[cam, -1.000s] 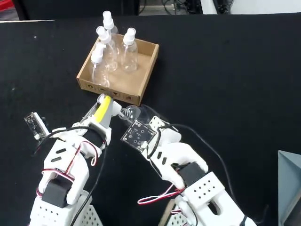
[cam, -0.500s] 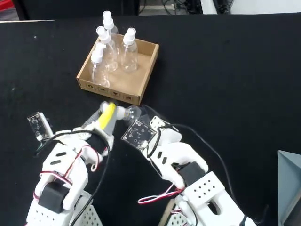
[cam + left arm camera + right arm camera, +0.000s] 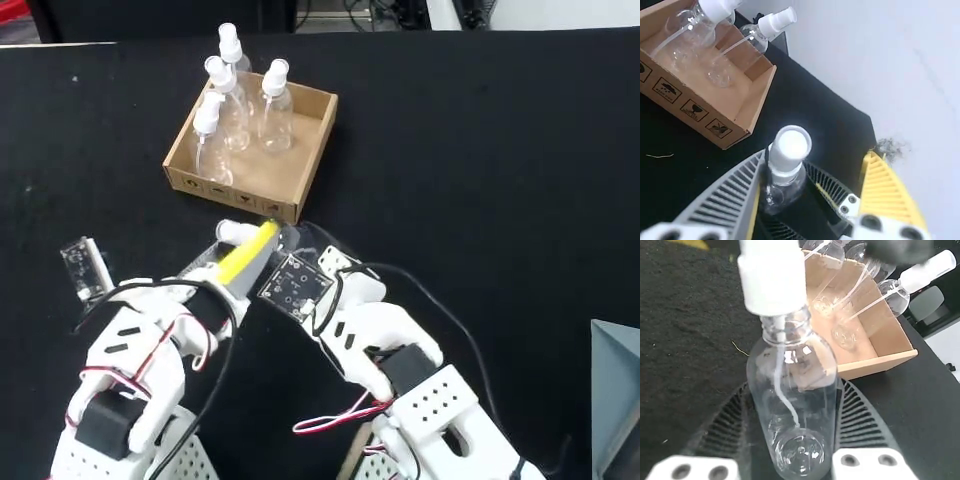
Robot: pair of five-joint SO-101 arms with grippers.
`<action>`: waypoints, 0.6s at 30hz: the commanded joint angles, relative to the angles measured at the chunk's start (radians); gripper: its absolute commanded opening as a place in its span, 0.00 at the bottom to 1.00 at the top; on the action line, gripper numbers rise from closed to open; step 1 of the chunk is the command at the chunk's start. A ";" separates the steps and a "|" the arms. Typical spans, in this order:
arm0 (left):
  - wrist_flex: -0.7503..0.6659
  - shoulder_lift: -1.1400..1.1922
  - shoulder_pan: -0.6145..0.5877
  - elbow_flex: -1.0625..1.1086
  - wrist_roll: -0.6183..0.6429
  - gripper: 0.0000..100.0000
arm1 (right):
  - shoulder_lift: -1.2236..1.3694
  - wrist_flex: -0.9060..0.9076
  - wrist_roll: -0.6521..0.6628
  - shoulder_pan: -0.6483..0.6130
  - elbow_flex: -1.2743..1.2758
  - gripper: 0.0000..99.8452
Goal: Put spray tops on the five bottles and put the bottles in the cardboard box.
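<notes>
Status: four of five units are complete, as judged from the current layout. The shallow brown cardboard box [image 3: 232, 196] stands on the black worktop [image 3: 480, 180] toward its far left and contains four clear plastic bottles fitted with white spray tops [image 3: 235, 115], all upright and grouped toward the box's left and far sides; the near right portion of the box floor is bare. Just in front of the box, the left tool [image 3: 247, 238], with one grey and one yellow finger, has its jaws apart around the fifth white spray top [image 3: 791, 143]; the top lies close against the grey finger and well clear of the yellow one. This top sits at the neck of the fifth clear plastic bottle [image 3: 790, 370], with its dip tube already inside. The neck thread is exposed below the cap, so the top appears not fully seated. The right tool [image 3: 793, 390] is clamped on this bottle's body, holding it above the worktop beside the box's near corner. Left to do: seat the top, then place the bottle in the box.
</notes>
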 commanded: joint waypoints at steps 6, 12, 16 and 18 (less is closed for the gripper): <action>-0.003 -0.011 -0.107 -0.082 0.037 0.27 | -0.031 -0.006 -0.034 -0.018 -0.013 0.10; -0.003 -0.011 -0.137 -0.082 0.100 0.27 | -0.033 -0.008 -0.143 -0.018 -0.031 0.10; -0.005 -0.011 -0.226 -0.082 0.132 0.27 | -0.033 -0.031 -0.143 -0.018 -0.031 0.10; -0.005 -0.011 -0.259 -0.082 0.141 0.27 | -0.033 -0.071 -0.144 -0.018 -0.024 0.10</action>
